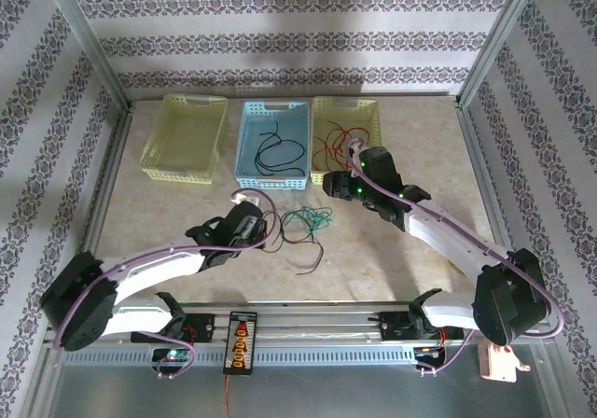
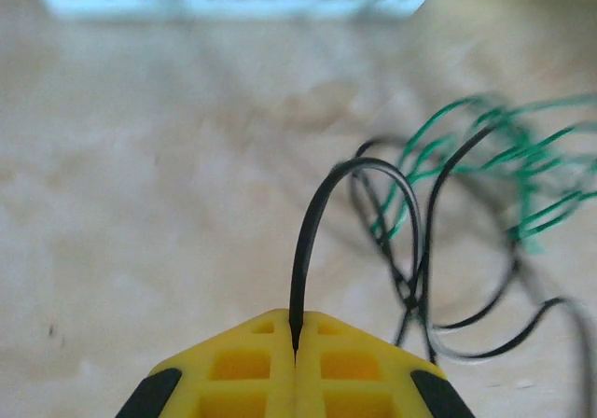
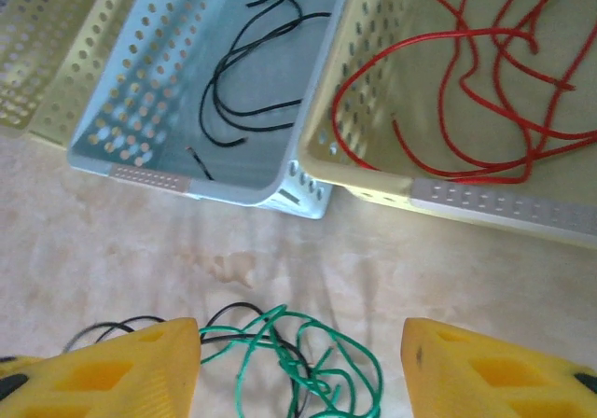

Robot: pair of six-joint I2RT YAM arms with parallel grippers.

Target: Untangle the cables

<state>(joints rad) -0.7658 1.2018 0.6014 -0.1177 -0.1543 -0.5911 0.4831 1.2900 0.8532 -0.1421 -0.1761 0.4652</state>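
Note:
A tangle of green cables (image 1: 312, 219) and black cables (image 1: 297, 236) lies on the table's middle. My left gripper (image 1: 265, 225) is shut on one black cable (image 2: 312, 241), which arches up from between the closed yellow fingers (image 2: 242, 367) toward the green cables (image 2: 504, 171). My right gripper (image 1: 330, 187) hovers open above the tangle. Its yellow fingertips (image 3: 121, 371) stand wide apart, with the green cables (image 3: 308, 367) on the table between them, untouched. More black cables (image 3: 247, 73) lie in the blue basket (image 3: 149, 177). Red cables (image 3: 485, 91) lie in the yellow basket (image 3: 504, 199) beside it.
Three baskets stand in a row at the back: an empty yellow basket (image 1: 177, 177), the blue basket (image 1: 270, 183) and the right yellow basket (image 1: 322, 177). A small black device (image 1: 241, 341) with a red lead sits on the front rail. Metal frame posts edge the table.

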